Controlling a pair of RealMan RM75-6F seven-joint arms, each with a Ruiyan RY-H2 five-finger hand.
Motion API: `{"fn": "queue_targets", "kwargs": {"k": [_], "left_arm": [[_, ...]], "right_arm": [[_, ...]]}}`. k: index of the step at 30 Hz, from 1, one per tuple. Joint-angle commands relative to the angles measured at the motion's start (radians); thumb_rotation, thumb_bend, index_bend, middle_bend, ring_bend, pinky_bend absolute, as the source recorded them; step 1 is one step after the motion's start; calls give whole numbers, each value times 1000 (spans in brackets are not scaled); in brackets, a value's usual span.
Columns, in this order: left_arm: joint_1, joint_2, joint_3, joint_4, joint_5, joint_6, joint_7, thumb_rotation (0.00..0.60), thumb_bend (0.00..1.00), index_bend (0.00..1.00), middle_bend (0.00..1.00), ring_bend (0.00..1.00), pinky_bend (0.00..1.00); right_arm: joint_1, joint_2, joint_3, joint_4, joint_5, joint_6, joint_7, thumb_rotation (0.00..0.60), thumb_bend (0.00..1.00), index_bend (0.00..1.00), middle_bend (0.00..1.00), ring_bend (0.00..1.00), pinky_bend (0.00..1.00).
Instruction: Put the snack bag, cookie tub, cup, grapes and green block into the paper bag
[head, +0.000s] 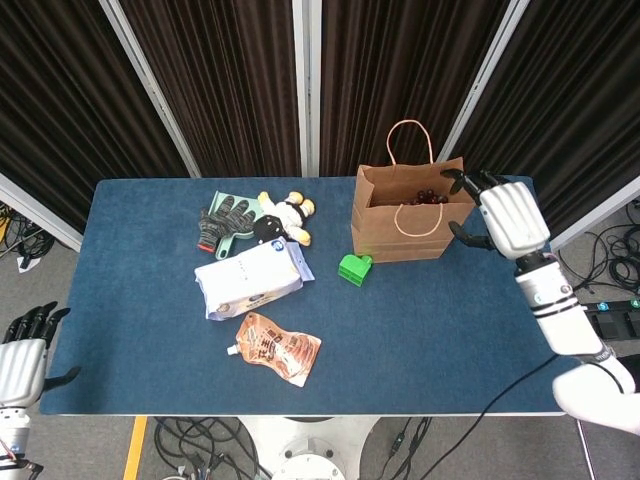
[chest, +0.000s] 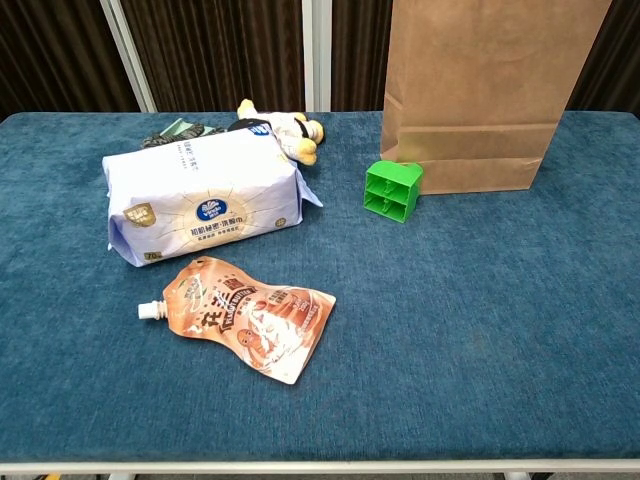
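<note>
A blue-clothed table (head: 150, 300) bears an upright paper bag (head: 400, 232) with a green block (head: 354, 269) just beside it, plus gloves (head: 226, 222), a plush toy (head: 283, 217), a wipes pack (head: 250, 280) and an orange spouted pouch (head: 277, 347).
</note>
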Motion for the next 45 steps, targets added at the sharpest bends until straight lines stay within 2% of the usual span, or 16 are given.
{"fn": "queue_targets", "kwargs": {"k": [1, 3, 5, 9, 14, 20, 24, 29, 36, 45], "left_arm": [[1, 3, 0, -4, 1, 2, 4, 600, 39, 232, 203, 121, 152], [0, 5, 1, -9, 2, 2, 8, 600, 40, 232, 203, 121, 152], [-1, 6, 2, -12, 5, 2, 13, 600, 40, 232, 203, 121, 152], [-3, 6, 1, -20, 10, 6, 17, 600, 40, 232, 203, 121, 152], [4, 6, 3, -22, 8, 14, 15, 600, 40, 232, 202, 121, 152], [14, 5, 8, -15, 3, 19, 5, 600, 40, 232, 203, 121, 152], [20, 0, 10, -7, -2, 21, -5, 600, 40, 232, 203, 121, 152], [22, -5, 10, 5, -4, 19, -16, 600, 40, 232, 203, 121, 152], [20, -11, 7, 19, -4, 15, -30, 600, 40, 232, 202, 121, 152], [29, -13, 9, 27, -9, 18, -43, 600, 40, 232, 203, 121, 152]], "right_arm": [[-109, 60, -105, -23, -198, 118, 199, 600, 191, 242, 410, 284, 463], [-123, 75, -152, -8, -274, 122, 260, 600, 192, 256, 418, 284, 464], [-120, 80, -188, 6, -326, 100, 259, 600, 192, 259, 421, 283, 464], [-85, 57, -212, 5, -349, 3, 118, 600, 175, 255, 411, 278, 464], [-10, -30, -192, -6, -302, -154, -125, 600, 149, 183, 338, 245, 451], [88, -173, -154, 27, -206, -319, -448, 600, 106, 71, 238, 87, 275], [132, -283, -136, 90, -150, -359, -643, 600, 78, 21, 190, 25, 183], [170, -419, -122, 198, -108, -349, -818, 600, 65, 1, 171, 13, 153], [221, -575, -133, 387, -103, -347, -951, 600, 64, 1, 166, 14, 140], [264, -696, -148, 556, -90, -372, -956, 600, 63, 1, 163, 13, 137]]}}
